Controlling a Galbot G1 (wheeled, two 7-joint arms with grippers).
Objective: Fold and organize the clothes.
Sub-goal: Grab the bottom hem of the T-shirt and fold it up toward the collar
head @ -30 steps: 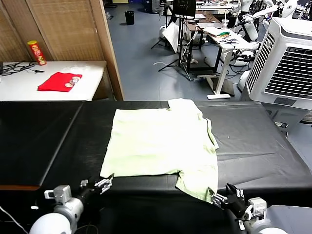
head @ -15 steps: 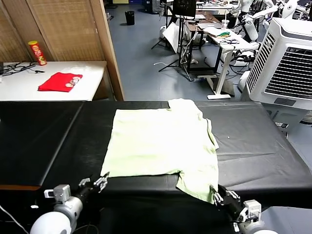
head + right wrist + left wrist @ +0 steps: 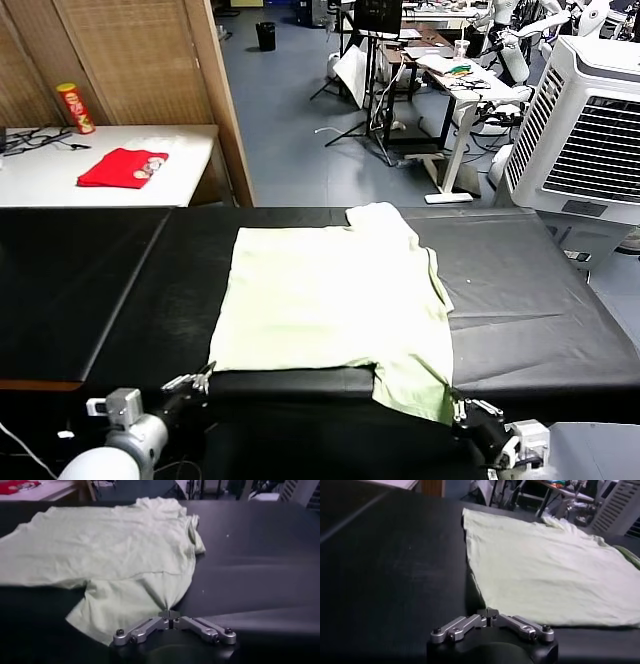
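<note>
Both grippers just clamped: left gripper pinches the T-shirt hem corner at 7 o'clock, right gripper pinches its near sleeve at 5 o'clock. T-shirt lies flat mid-table, now tugged nearer; fold can start.

Both pincers now pinched shut on T-shirt corners, drawn nearer.

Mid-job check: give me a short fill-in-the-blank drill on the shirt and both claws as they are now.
1. The T-shirt is pale ____.
2. The right claw is shut on the shirt's near ____.
3. The left claw is shut at the shirt's near ____ corner.
4. The table under the shirt is ____.

Missing words: green; sleeve; left; black
</note>
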